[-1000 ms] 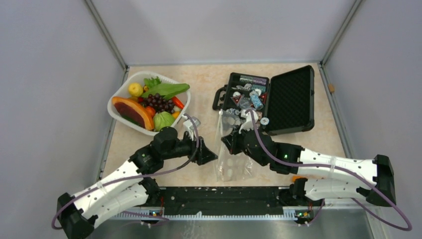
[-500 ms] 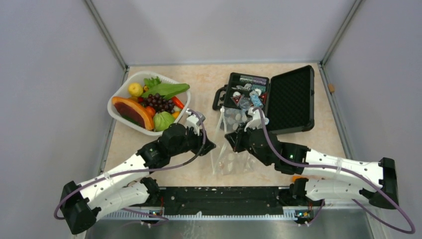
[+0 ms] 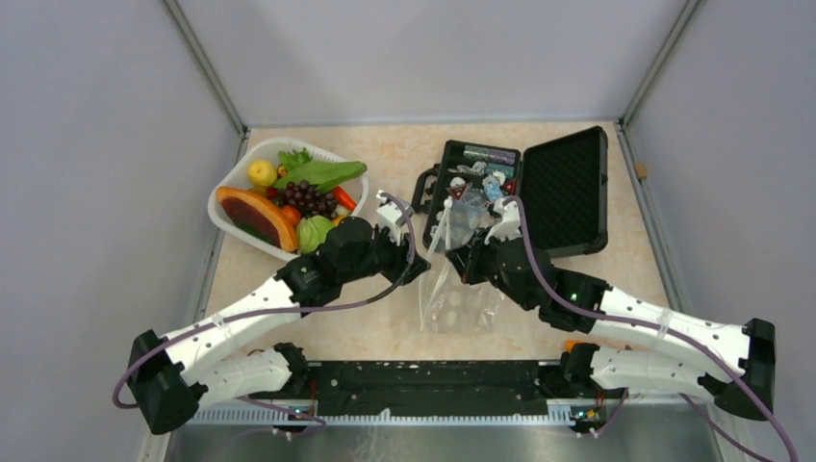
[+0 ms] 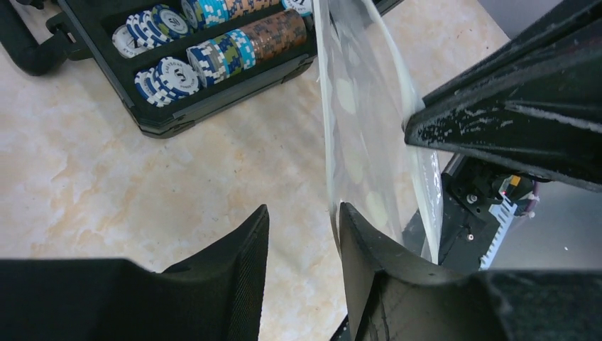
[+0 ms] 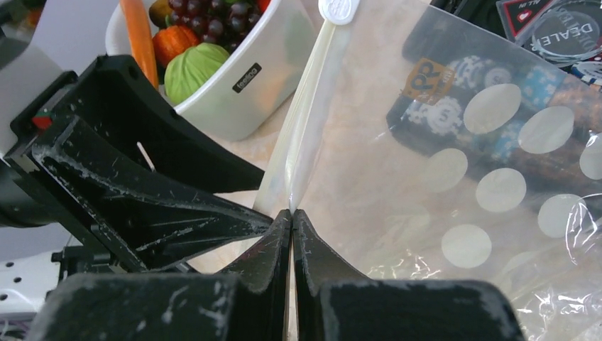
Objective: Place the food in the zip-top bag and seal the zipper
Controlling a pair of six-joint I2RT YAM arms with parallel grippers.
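Both arms have reached farther across the counter, lifting the zip-top bag beside the black case — the food stays in the white basket. The right pincer clamps the bag at its zipper; the left pincer gapes, the bag's edge against one finger.

The basket sits at the far left with the food in it. The open case lies to its right. The bag stands just before the case — between my left gripper and right gripper.
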